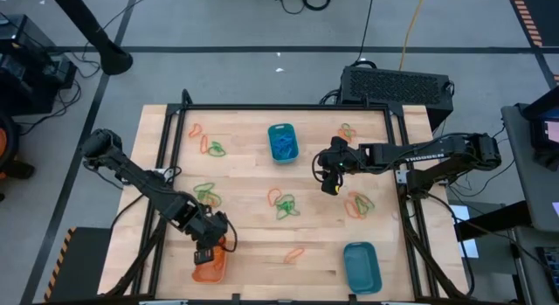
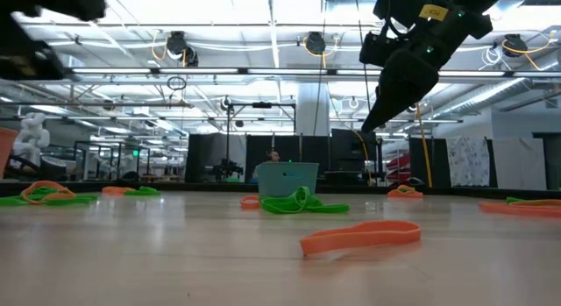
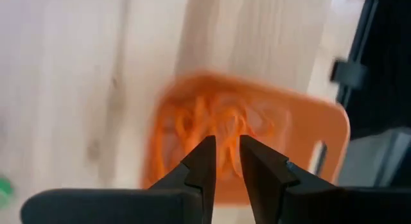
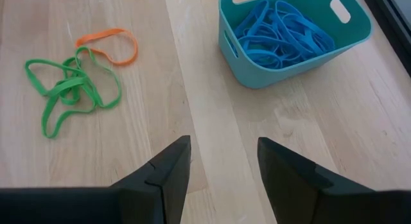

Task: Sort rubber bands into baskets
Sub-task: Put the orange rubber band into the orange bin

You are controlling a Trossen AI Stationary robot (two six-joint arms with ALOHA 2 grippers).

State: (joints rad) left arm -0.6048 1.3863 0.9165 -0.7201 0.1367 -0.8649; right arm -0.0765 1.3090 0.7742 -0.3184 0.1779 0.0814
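Orange band nearest, green bands, blue basket behind

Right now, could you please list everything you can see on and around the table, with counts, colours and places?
Baskets: three. Orange basket, front left, holding orange bands. Teal basket, rear centre, holding blue bands. Second teal basket, front right; contents cannot be told.
Loose rubber bands: orange and green only; exact count unclear. Rear-left cluster; left-centre cluster; centre cluster; right cluster; rear-right cluster; one orange band alone at front centre.
Table: one, light wood, with a black frame.
Black box: one, behind the table.
Left gripper: over the orange basket, fingers slightly parted, nothing held.
Right gripper: above the table right of centre, open, empty.
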